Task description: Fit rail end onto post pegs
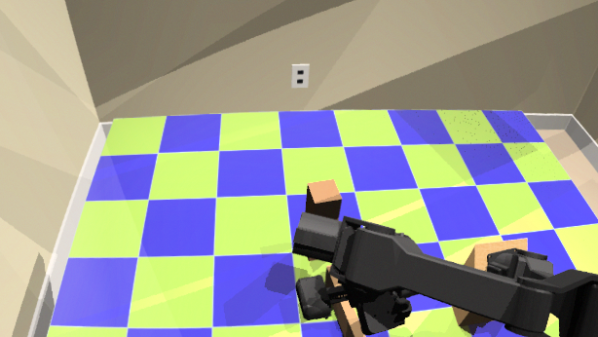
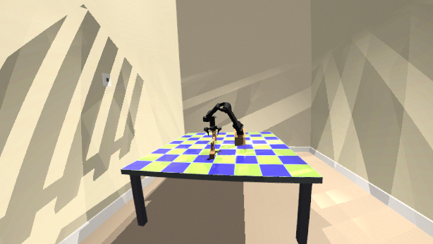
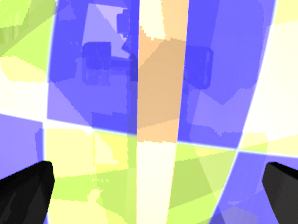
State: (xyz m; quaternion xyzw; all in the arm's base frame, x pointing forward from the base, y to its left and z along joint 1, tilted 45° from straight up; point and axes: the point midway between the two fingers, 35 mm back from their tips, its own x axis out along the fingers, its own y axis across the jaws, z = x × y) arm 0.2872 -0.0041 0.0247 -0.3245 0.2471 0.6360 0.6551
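I see the rail [image 3: 158, 90] lying on the bench [image 1: 185, 224], running up the middle of my wrist view. My claw [image 3: 157, 219] hangs above it, fingers spread wide, gripping nothing. The post [image 1: 323, 197] stands just beyond.
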